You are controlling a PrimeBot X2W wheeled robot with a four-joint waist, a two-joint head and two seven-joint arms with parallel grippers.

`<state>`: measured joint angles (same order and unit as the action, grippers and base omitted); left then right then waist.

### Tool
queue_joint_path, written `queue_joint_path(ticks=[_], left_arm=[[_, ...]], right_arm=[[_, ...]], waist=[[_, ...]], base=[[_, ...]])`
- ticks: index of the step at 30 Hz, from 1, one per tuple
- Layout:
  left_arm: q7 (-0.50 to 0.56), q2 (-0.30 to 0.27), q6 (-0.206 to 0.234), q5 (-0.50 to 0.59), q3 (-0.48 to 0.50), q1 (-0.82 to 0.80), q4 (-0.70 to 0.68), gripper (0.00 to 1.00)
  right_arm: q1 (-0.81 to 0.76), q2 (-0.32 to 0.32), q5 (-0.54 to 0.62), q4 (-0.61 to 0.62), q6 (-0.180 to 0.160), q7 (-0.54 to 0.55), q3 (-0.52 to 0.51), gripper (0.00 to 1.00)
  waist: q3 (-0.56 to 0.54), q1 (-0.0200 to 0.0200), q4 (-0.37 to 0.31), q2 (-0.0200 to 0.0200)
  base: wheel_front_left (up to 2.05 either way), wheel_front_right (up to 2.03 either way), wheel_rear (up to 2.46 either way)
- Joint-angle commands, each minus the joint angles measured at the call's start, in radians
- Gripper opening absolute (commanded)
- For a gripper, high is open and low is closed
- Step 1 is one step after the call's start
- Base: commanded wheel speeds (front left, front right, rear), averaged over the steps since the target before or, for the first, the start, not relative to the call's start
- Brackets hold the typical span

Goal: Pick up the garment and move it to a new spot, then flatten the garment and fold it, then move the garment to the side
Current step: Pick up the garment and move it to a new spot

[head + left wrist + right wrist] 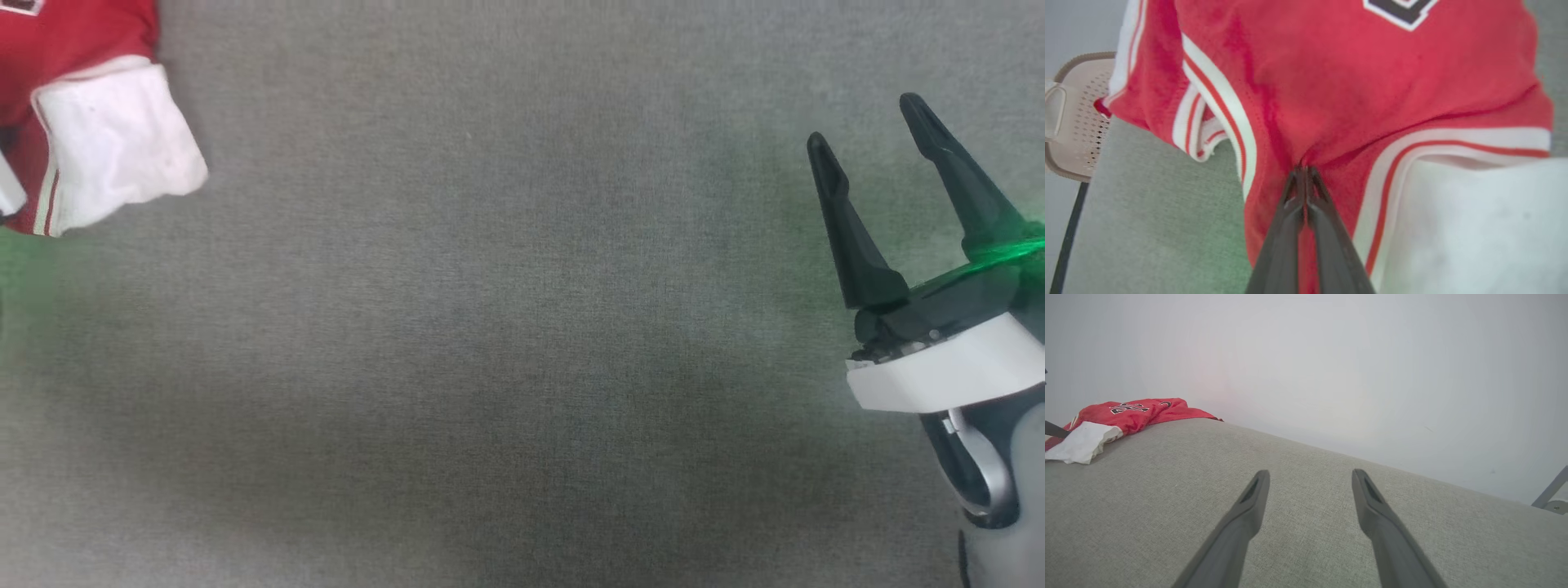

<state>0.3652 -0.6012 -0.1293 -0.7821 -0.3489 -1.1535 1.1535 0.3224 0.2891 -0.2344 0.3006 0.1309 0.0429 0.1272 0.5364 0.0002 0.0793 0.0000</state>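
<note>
Far left, top corner of head view: the garment, a red jersey w/ white sleeve, lies bunched at the edge of the grey fabric-covered table. My left gripper has its fingers pressed together on a fold of red cloth, between two runs of striped trim, per left wrist cam. A cream perforated basket sits past the table edge on that view's left. My read: light, limp, prob. slick knit that will sag & drape, w/ no stiffness, and not fragile. A single pinch mid-cloth leaves it hanging in a bunch, so for flattening I'd want a 2nd hold at a shoulder or hem corner, where the trim looks thicker & less apt to slip. Centre: grey table surface, likely the spreading area. Far right: my right gripper, fingers spread wide w/ nothing between them, hovers over the table well apart from the jersey.
</note>
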Motion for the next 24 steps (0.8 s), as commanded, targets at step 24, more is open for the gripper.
queue_joint_path(ticks=[24], left_arm=[[-0.288, -0.132, -0.001, 0.068, -0.157, -0.135, -0.232, 0.00]], right_arm=[[-0.084, -0.074, -0.049, -0.175, 0.000, -0.132, 0.027, 1.00]], waist=[[-0.348, -0.0002, 0.042, 0.0000]], base=[[0.00, 0.00, 0.00]])
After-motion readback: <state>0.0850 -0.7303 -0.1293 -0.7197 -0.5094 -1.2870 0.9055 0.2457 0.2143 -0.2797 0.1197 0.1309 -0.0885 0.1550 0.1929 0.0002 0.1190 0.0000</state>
